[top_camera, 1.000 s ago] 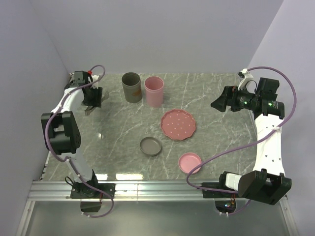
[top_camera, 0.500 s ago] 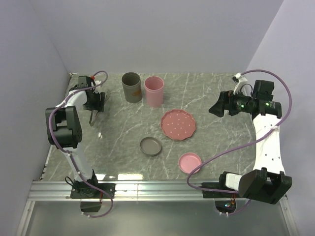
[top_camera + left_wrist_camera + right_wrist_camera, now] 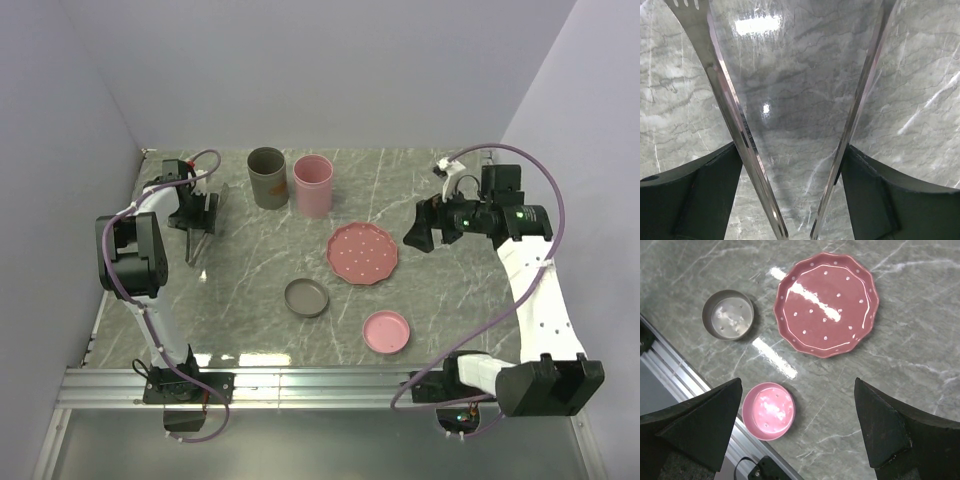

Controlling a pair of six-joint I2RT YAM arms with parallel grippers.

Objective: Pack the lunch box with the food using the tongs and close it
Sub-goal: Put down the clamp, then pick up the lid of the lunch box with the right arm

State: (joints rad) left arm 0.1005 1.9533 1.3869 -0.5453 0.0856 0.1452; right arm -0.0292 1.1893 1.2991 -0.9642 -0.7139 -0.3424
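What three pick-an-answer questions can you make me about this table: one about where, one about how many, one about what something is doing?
1. Where does the grey cup stand?
A. at the near edge by the arms' bases
B. just left of the pink cup
C. in the far right corner

2. How many small round lids lie on the table?
A. one
B. two
C. four

3. How is the right gripper?
A. shut on a spoon
B. shut tight, empty
C. open, holding nothing

Answers: B, the cups stand side by side at the back; B, a grey lid and a pink lid; C, its fingers stand wide apart.
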